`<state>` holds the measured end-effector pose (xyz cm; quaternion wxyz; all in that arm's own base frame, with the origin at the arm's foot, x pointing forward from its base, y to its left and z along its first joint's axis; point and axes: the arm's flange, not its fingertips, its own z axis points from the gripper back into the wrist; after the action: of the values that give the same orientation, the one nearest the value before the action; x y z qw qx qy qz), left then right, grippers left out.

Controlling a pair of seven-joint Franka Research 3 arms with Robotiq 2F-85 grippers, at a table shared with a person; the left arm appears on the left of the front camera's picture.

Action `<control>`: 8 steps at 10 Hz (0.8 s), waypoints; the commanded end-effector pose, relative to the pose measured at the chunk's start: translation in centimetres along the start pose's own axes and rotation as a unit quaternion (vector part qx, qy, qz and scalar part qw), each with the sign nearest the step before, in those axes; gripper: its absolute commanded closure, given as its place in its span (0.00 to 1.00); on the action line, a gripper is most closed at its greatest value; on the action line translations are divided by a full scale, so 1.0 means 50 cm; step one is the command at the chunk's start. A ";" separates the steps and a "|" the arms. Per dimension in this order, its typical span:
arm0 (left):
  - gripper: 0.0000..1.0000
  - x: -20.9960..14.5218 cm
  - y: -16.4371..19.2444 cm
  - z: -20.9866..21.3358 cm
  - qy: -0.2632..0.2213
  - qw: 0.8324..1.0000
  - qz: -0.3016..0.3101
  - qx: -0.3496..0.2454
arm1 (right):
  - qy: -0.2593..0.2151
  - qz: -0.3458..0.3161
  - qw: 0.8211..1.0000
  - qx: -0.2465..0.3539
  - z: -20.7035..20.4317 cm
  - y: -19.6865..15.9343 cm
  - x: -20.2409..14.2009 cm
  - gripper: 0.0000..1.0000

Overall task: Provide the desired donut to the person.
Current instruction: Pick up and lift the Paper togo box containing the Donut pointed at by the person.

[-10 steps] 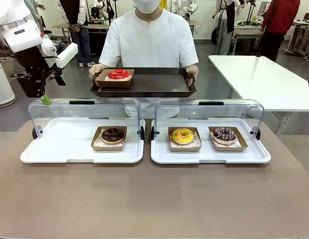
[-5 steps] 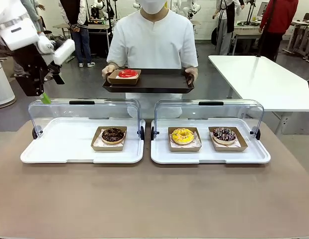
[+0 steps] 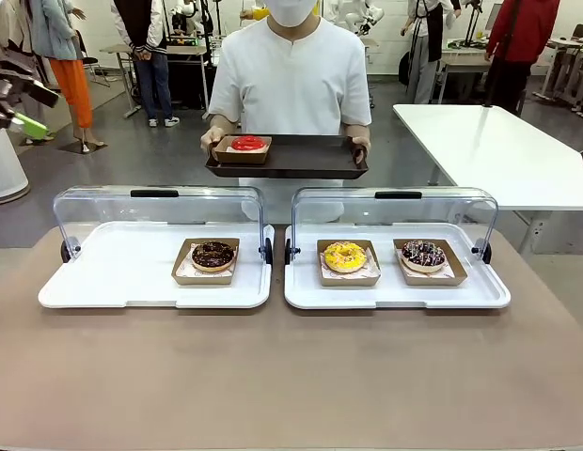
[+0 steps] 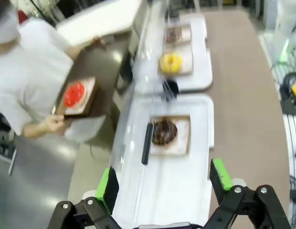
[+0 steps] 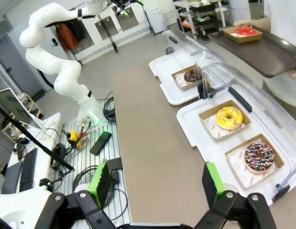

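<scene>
There, glossy red donut [image 3: 247, 143] in a brown paper box [image 3: 237, 157].

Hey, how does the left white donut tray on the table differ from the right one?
The left white tray holds one donut, a chocolate donut near its right end. The right white tray holds two, a yellow donut and a sprinkled dark donut. Much of the left tray is bare; the right tray is mostly filled. Both have a clear lid swung up at the back, and every donut sits in a brown cardboard holder.
</scene>
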<state>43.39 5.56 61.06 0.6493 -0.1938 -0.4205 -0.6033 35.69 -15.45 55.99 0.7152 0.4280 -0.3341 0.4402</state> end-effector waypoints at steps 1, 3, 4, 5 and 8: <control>0.00 -0.082 -0.002 -0.008 -0.085 0.996 0.012 -0.030 | -0.007 0.005 1.000 0.004 -0.003 -0.001 0.002 0.00; 0.00 -0.168 -0.004 0.001 -0.101 0.993 0.052 -0.039 | -0.007 0.005 1.000 0.004 -0.003 -0.001 0.002 0.00; 0.00 -0.210 -0.005 -0.005 -0.102 0.990 0.078 -0.051 | -0.007 0.005 1.000 0.004 -0.003 -0.001 0.002 0.00; 0.00 -0.245 -0.010 -0.015 -0.111 0.987 0.100 -0.067 | -0.007 0.005 1.000 0.004 -0.003 -0.001 0.002 0.00; 0.00 -0.263 0.001 -0.015 -0.088 0.988 0.080 -0.098 | -0.007 0.005 1.000 0.004 -0.003 -0.001 0.002 0.00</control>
<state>44.43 12.84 49.27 0.6488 -0.3519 -0.4053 -0.5393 35.68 -15.42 56.00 0.7152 0.4279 -0.3337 0.4405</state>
